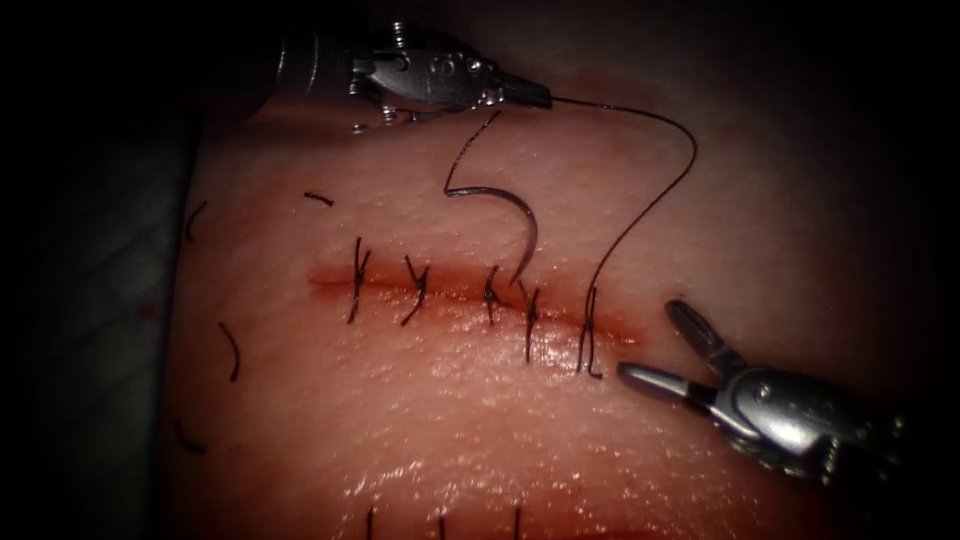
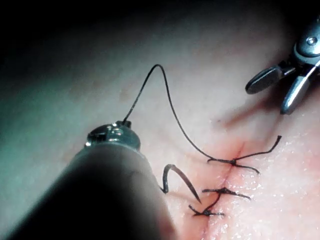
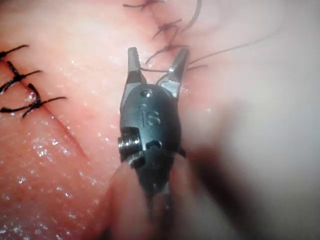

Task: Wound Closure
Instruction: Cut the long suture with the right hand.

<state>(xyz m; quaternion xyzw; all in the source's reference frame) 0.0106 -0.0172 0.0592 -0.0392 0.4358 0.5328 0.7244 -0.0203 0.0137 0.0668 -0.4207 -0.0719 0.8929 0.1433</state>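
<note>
Roughly, taking the cut (image 1: 470, 290) as the landmark and going from its left end to its right:

Loose cut ends (image 1: 231, 352): short bits of thread lie on the tissue (image 1: 480, 420) well left of the cut.

Tied stitches (image 1: 415, 290): four cross the cut from its left end towards the middle.

Left tool (image 1: 540, 96): above the cut, well apart from it, jaws closed on the thread (image 1: 660, 190) just at their tip (nothing else in them).

Needle (image 1: 515, 215): free of both tools, lying on the tissue just above the cut near the fourth stitch, its point close to the cut's upper edge; whether the tip enters the tissue cannot be told.

Thread: arcs from the left tool's tip out to the right, then down to the newest stitch (image 1: 590, 340) near the cut's right end.

Right tool (image 1: 655, 345): just right of the newest stitch, jaws spread wide, holding nothing, touching neither thread nor tissue as far as can be judged.

Doing it well (a judgement): keep the held strand gently slack so the stitch does not tear the edge, and keep the open jaws clear of the finished knots.
</note>
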